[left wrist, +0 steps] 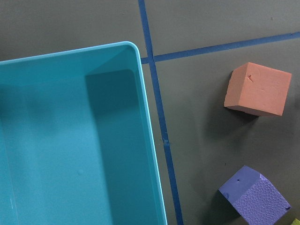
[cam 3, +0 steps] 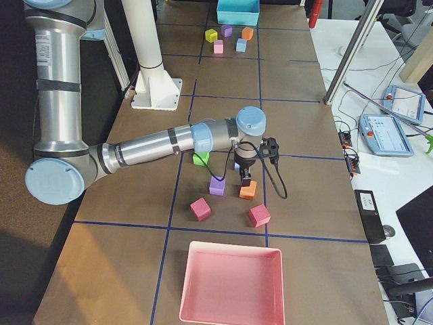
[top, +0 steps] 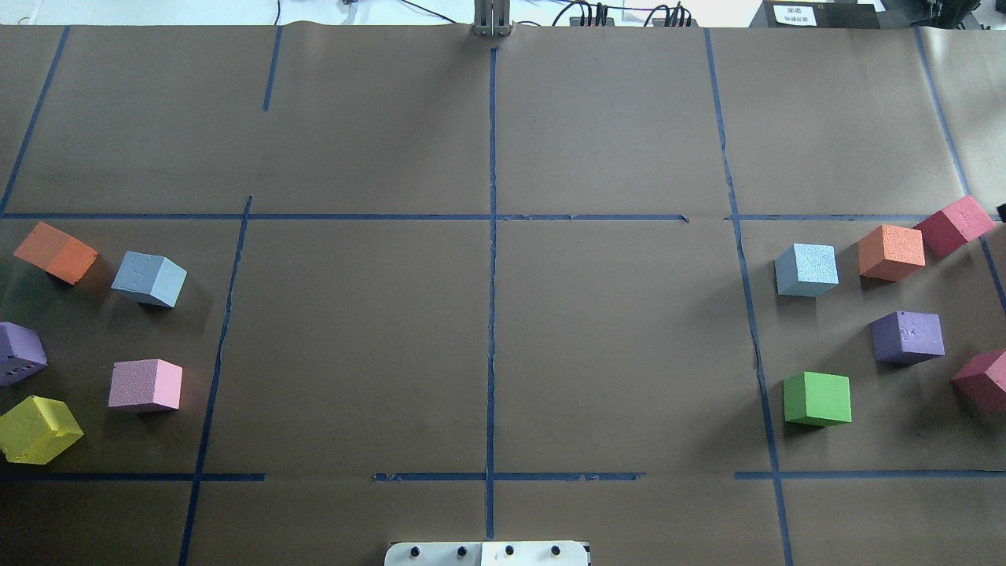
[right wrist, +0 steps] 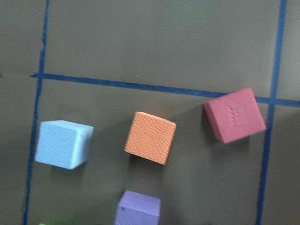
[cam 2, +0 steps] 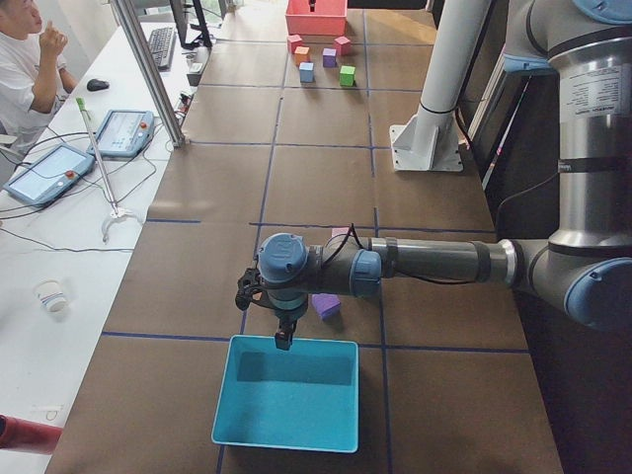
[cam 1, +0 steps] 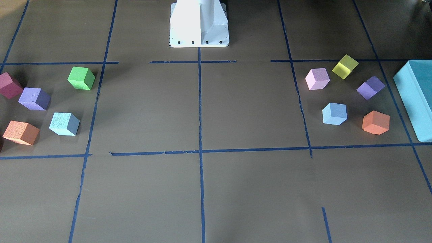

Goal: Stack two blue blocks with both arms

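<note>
The pale cyan grainy foam cube [top: 806,269] sits on the brown paper-covered worktop [top: 354,354] on the robot's right side, near an orange foam cube [top: 891,252] but not touching it. The pale sky-blue foam cube [top: 149,278] rests on the left side, well apart from the cyan one, with the middle of the worktop between them. The right pincer [cam 3: 245,179] hangs over the orange foam cube. The left pincer [cam 2: 284,341] hangs above the rim of the large teal plastic box [left wrist: 70,140]. Whether either pincer stands wide or narrow, I cannot tell
</note>
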`<state>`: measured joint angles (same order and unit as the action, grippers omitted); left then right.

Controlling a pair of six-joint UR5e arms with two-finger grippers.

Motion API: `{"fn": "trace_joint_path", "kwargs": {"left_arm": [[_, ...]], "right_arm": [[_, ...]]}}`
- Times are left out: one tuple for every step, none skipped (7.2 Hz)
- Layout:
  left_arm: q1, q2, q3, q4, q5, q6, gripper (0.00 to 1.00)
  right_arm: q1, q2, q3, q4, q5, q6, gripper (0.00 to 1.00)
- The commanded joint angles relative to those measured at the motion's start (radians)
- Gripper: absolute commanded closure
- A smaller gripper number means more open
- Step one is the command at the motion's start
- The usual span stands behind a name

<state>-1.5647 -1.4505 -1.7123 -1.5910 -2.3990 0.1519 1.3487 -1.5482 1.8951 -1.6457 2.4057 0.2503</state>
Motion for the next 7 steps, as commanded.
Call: {"fn": "trace_joint_path", "kwargs": {"left_arm": [[0.0,-0.001,-0.006,-0.001,-0.006,0.0,0.0],[0.0,-0.004,-0.007,-0.003,-0.008,0.0,0.0],[0.0,-0.008,-0.006,-0.003,-0.008,0.0,0.0],[0.0,-0.008,-0.006,-0.003,-0.008,0.0,0.0],[0.0,-0.008,-0.006,-0.003,-0.008,0.0,0.0],[0.0,-0.008,-0.006,-0.003,-0.008,0.0,0.0],[0.0,-0.005,-0.009,-0.003,-0.008,0.0,0.0]], "right_arm": [[-0.199,0.109,0.001,0.07,-0.119,0.282,0.0],[-0.303,0.1,-0.023,0.225,-0.214,0.454,0.0],[-0.368,0.096,-0.06,0.332,-0.27,0.531,0.0],[-0.402,0.068,-0.065,0.339,-0.308,0.541,0.0],[-0.414,0.066,-0.085,0.339,-0.31,0.54,0.0],[-0.414,0.066,-0.109,0.339,-0.309,0.537,0.0],[-0.418,0.066,-0.12,0.339,-0.309,0.535,0.0]]}}
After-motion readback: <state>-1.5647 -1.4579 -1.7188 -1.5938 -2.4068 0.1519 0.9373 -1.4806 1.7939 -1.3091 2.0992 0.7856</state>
